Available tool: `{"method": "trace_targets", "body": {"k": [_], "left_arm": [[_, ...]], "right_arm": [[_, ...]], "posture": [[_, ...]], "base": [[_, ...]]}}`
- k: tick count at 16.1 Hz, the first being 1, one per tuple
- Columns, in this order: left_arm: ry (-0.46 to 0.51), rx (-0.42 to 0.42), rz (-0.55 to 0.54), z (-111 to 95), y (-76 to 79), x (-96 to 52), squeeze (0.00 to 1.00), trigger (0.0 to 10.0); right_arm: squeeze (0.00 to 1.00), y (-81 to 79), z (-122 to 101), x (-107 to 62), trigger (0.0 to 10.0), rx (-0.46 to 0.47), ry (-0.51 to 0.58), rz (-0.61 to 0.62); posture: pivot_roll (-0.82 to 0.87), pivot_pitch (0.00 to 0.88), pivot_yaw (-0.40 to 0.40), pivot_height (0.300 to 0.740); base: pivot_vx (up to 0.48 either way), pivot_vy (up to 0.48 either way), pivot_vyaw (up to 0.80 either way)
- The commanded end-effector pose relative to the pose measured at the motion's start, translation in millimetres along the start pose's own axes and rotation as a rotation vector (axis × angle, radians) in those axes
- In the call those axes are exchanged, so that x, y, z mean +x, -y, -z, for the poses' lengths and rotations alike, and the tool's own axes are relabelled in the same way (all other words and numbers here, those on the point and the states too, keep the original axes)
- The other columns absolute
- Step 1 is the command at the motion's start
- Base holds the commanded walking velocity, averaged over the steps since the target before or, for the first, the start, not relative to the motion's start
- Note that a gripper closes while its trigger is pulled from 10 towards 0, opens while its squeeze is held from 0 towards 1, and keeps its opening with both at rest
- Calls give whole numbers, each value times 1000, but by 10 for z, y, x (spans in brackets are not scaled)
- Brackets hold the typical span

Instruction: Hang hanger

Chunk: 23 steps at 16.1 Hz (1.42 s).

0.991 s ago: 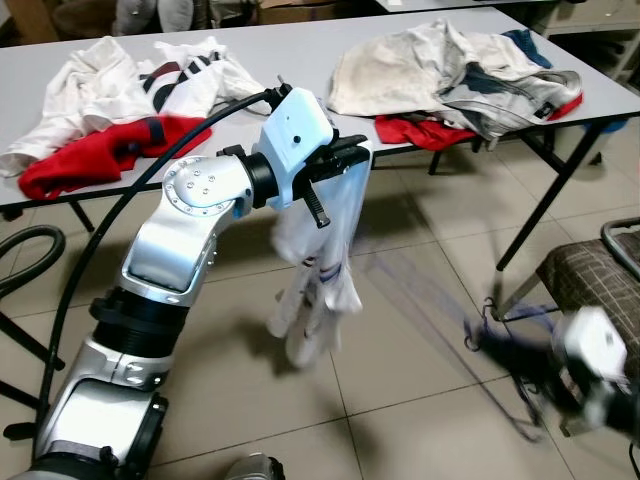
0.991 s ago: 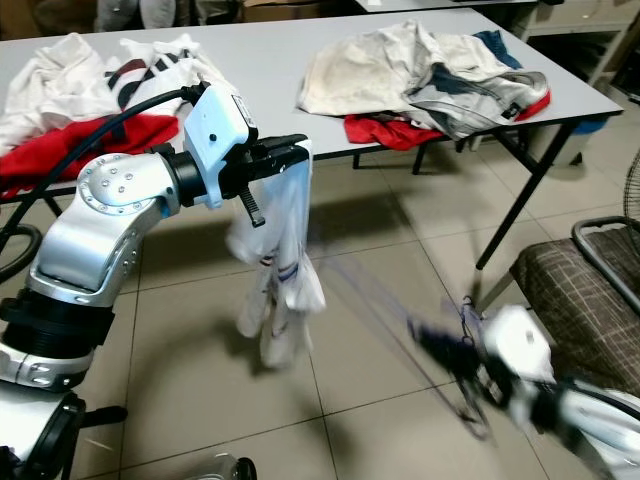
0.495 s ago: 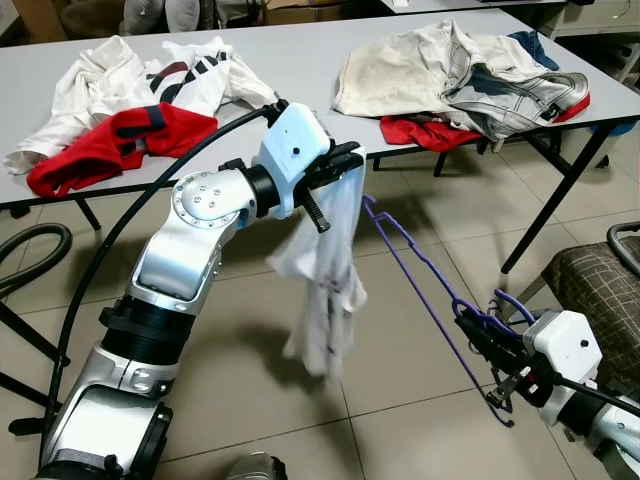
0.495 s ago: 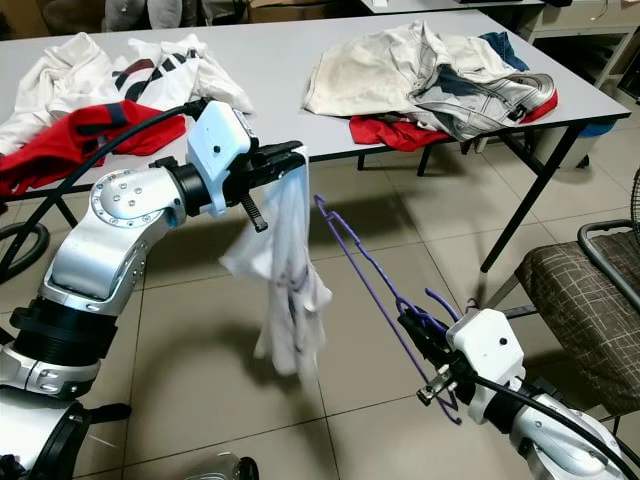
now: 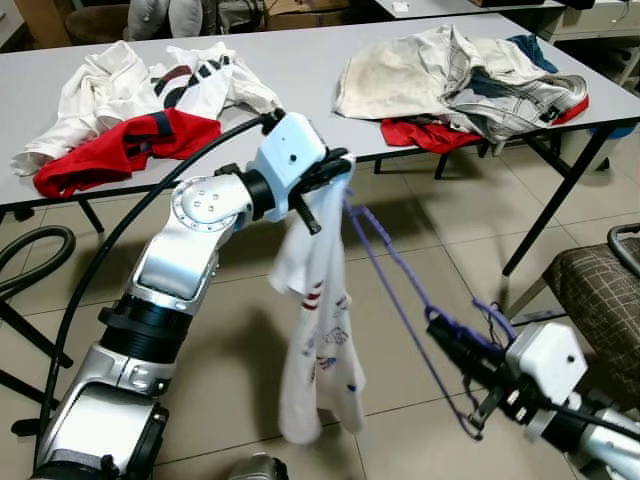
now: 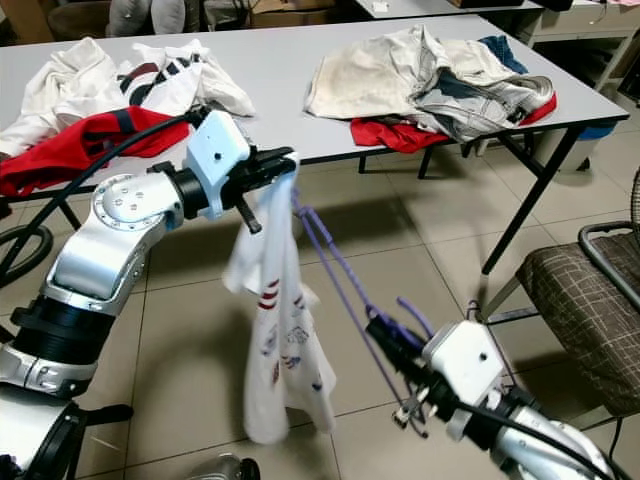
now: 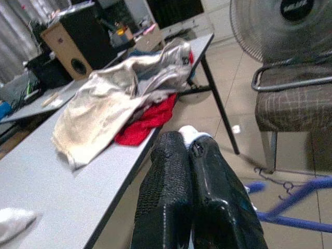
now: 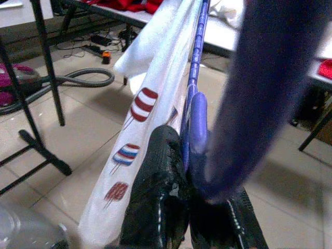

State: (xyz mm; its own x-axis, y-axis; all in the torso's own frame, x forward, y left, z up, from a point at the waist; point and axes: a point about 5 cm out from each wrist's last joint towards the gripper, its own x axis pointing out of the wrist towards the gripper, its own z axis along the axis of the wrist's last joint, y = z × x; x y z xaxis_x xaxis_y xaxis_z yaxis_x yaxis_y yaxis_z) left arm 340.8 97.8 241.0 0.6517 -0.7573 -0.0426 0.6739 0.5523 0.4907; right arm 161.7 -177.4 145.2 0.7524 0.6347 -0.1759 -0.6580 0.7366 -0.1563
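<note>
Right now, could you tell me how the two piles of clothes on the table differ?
The left pile is mostly white with a red garment in front at the table's near edge. The right pile is beige and grey, with red peeking from beneath. Both lie crumpled on the grey table.

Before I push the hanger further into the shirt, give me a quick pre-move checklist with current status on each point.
1. Left pincer pinching the white shirt: ok, fingers closed on a fold of cloth in the left wrist view.
2. Right pincer holding the purple hanger: ok, fingers clamped around its bar.
3. Shirt hanging free: ok, it dangles above the tiled floor, apart from the table.
4. Hanger tip at the shirt's top: ok, the far end reaches up beside the left pincer.
5. Hanger inside the shirt opening: cannot tell, the bar lies along the cloth.
6. Chair clearance: ok, it stands off to the right.
</note>
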Motion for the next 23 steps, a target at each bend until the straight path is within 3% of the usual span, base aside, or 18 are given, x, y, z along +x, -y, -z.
{"method": "trace_targets", "body": {"k": [1, 7, 10, 12, 14, 17, 20, 23], "left_arm": [[0, 19, -21, -16, -30, -12, 0, 10000], [22, 9, 18, -23, -43, -73, 0, 10000], [-42, 47, 17, 81, -133, -116, 0, 10000], [-98, 50, -4, 204, -195, -149, 0, 10000], [-87, 33, 20, 221, -169, -155, 0, 10000], [-8, 38, 130, 130, -62, -117, 0, 10000], [23, 66, 247, 75, -5, -141, 0, 10000], [48, 107, 321, 10, -6, -168, 0, 10000]], "right_arm": [[0, -29, -39, -5, 10000, -1, 10, -16], [0, 89, 87, -89, 10000, -13, -71, 44], [0, 165, 114, -188, 10000, -17, -98, 57], [0, 135, 185, -290, 10000, -1, -158, 14], [0, 190, 196, -315, 10000, -6, -161, 50], [0, 268, 205, -292, 10000, -25, -170, 35], [0, 370, 319, -337, 10000, -62, -276, 37], [0, 416, 326, -313, 10000, -98, -301, -55]], "posture": [[-26, 62, 46, 740], [-24, 64, 38, 740], [-24, 66, 41, 740], [-29, 59, 52, 740], [-32, 51, 57, 740], [-34, 39, 60, 740], [-31, 44, 63, 740], [-28, 53, 65, 740]], "base": [[0, 0, 0], [0, 0, 0], [0, 0, 0], [0, 0, 0], [0, 0, 0], [0, 0, 0], [0, 0, 0], [0, 0, 0]]}}
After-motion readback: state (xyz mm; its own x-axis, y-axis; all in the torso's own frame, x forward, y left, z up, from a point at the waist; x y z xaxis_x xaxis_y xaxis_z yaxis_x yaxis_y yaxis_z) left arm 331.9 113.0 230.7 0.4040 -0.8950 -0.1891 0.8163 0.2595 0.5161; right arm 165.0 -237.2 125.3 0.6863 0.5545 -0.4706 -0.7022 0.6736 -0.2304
